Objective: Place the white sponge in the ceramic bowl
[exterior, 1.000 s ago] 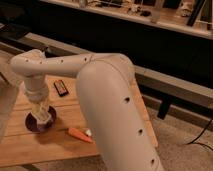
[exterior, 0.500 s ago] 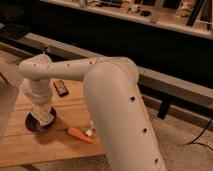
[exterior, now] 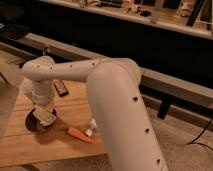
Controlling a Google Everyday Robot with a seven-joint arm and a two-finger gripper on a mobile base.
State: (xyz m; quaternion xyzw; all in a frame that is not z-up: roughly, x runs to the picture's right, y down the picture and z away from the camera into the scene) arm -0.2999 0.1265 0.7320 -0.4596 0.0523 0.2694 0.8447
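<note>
Since the earlier frame, the arm (exterior: 107, 95) has lowered slightly over the wooden table (exterior: 75, 102). Its gripper (exterior: 45, 116) hangs directly above the dark bowl (exterior: 34, 125); finger spacing cannot be determined. A pale block, apparently the white sponge (exterior: 46, 119), sits at the bowl. An orange object (exterior: 79, 134) lies just right.
</note>
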